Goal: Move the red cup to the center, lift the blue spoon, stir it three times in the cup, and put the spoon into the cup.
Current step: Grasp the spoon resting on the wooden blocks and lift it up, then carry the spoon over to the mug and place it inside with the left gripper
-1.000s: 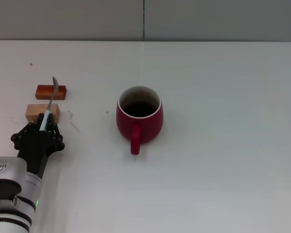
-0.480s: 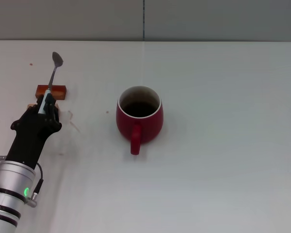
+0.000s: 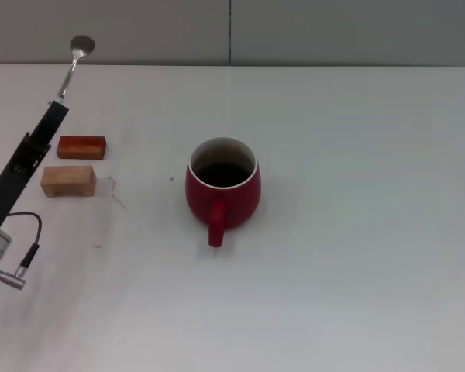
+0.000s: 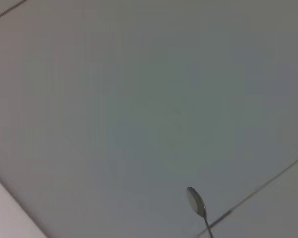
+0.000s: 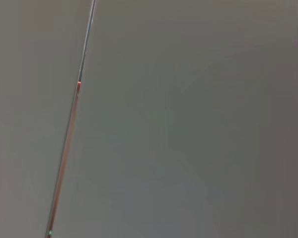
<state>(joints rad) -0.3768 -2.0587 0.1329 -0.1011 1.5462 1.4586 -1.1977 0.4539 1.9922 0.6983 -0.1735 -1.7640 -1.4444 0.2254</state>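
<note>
Left gripper (image 3: 56, 108) has raised blue spoon (image 3: 76, 53), apparently clear of blocks.

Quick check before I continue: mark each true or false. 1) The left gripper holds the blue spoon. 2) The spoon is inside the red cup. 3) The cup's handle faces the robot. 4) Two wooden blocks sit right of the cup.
1) True: the left gripper holds the blue spoon, bowl end raised.
2) False: it is in the air, left of the red cup.
3) True.
4) False: both wooden blocks lie left of the cup.
</note>
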